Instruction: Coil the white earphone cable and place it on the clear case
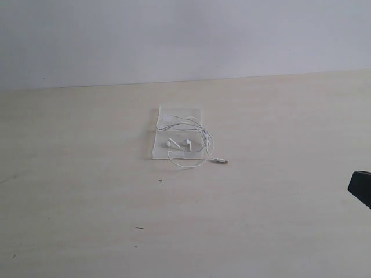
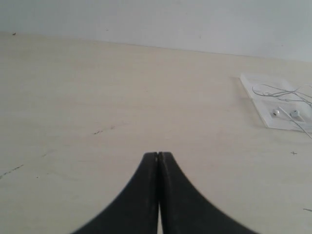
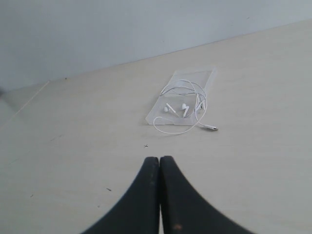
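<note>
left gripper (image 2: 159, 155): jaws pressed together, nothing held, parked over bare table (image 2: 97, 97), well apart from the case. right gripper (image 3: 159, 159): likewise closed and empty, aimed toward the case from a distance; in the exterior view only a dark corner is seen at the right edge.

earphone cable (image 1: 186, 139) is laid in a loose coil on the clear case (image 1: 181, 111), with both earbuds (image 1: 174, 142) resting on the case's near half. one loop (image 1: 185, 164) is spilled over the near edge onto the table. the plug (image 1: 222, 161) is lying off the case, just beside its right near corner.

step judged: coiling and placing mostly done, only tidying left, if anything.

next move, if wanted: one gripper to be opened and brought in low, the plug end pinched, and the stray loop lifted back onto the case. a fine pinch is needed because the wire is thin. the coil could be dragged off if the wire is pulled sideways.
</note>
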Controlling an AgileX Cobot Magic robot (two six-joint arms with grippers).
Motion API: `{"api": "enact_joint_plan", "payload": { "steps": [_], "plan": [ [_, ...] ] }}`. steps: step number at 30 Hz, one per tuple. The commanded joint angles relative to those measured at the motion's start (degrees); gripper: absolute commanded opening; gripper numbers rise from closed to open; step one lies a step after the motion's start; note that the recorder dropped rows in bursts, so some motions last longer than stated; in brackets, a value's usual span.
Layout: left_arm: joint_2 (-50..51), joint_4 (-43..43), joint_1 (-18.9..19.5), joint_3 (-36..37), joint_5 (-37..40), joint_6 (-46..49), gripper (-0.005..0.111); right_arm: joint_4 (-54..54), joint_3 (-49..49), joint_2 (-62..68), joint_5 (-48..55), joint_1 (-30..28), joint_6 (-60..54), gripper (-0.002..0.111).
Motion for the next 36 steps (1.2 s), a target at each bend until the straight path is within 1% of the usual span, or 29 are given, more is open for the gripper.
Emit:
{"api": "enact_joint_plan", "payload": {
  "steps": [1, 7, 11, 14, 18, 22, 26, 32, 36],
  "plan": [
    [-0.3, -0.5, 0.1, 0.0, 0.0, 0.2, 0.000, 0.1, 0.2, -0.4, -0.1, -0.2, 0.0, 0.000],
    [-0.3, -0.5, 0.1, 0.0, 0.0, 0.2, 0.000, 0.1, 0.2, -0.4, -0.1, -0.2, 0.0, 0.000],
    [-0.3, -0.5, 0.1, 0.0, 0.0, 0.2, 0.000, -2.4, 0.2, -4.0, 2.2, -0.9, -0.5, 0.000],
    [-0.3, -0.5, 0.1, 0.0, 0.0, 0.2, 0.000, -2.2, 0.2, -8.9, 4.6, -3.6, -2.2, 0.000],
    [-0.3, -0.5, 0.1, 0.0, 0.0, 0.2, 0.000, -2.2, 0.6, -15.8, 9.4, -10.5, -2.5, 0.000],
    [-0.3, -0.5, 0.1, 0.0, 0.0, 0.2, 0.000, -5.7, 2.4, -20.1, 9.5, -16.3, -3.1, 0.000],
    [-0.3, -0.5, 0.1, 0.0, 0.0, 0.2, 0.000, -8.1, 4.1, -20.9, 9.2, -20.0, -3.1, 0.000],
    [-0.3, -0.5, 0.1, 0.0, 0.0, 0.2, 0.000, -9.1, 8.1, -20.9, 7.1, -20.7, -2.3, 0.000],
    [-0.3, -0.5, 0.1, 0.0, 0.0, 0.2, 0.000, -8.2, 10.1, -20.9, -1.2, -20.7, -1.0, 0.000]
  ]
}}
